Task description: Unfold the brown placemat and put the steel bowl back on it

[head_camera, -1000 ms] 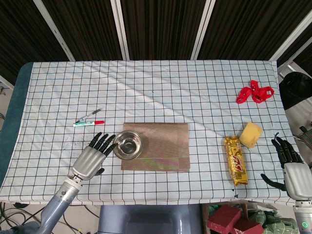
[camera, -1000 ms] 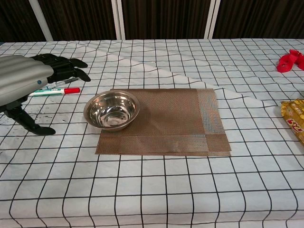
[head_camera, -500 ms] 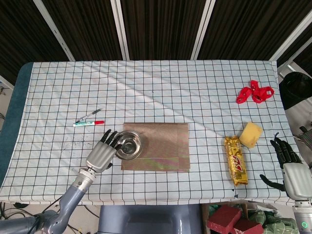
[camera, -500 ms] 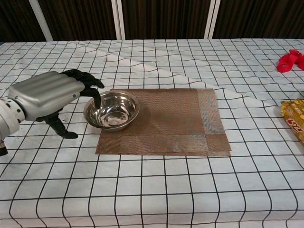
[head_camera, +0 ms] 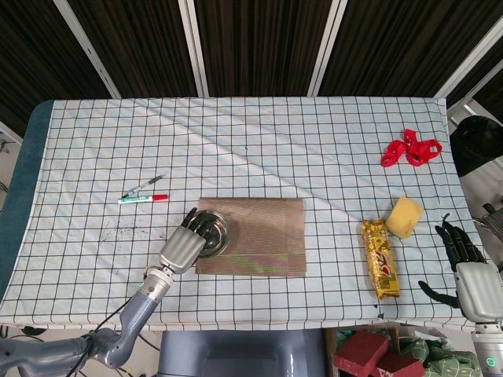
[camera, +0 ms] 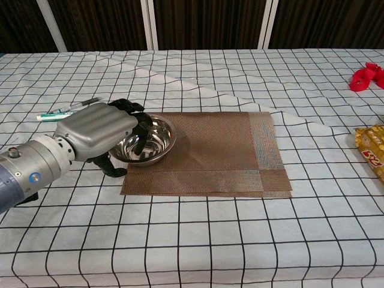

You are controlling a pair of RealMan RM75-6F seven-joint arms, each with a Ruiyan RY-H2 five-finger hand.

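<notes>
The brown placemat (head_camera: 259, 236) (camera: 222, 150) lies folded at the table's front middle, with doubled strips along its right and near edges. The steel bowl (head_camera: 214, 232) (camera: 157, 141) sits upright on its left end. My left hand (head_camera: 182, 245) (camera: 99, 129) covers the bowl's near left rim. Its fingers (camera: 139, 129) dip over the rim into the bowl, and the thumb stays low outside by the mat's edge. No firm hold on the rim shows. My right hand (head_camera: 465, 263) hovers over the table's near right corner, fingers spread, holding nothing.
Two markers (head_camera: 143, 198) (camera: 60, 113) lie left of the mat. A yellow snack bar (head_camera: 380, 259) (camera: 372, 150) and a yellow sponge (head_camera: 404, 217) are right of it. Red plastic links (head_camera: 411, 149) (camera: 366, 76) sit at the far right.
My left hand has slid right, from beside the bowl onto its rim, and its fingers have curled down into the bowl. The bowl, the mat and my right hand have stayed put.
</notes>
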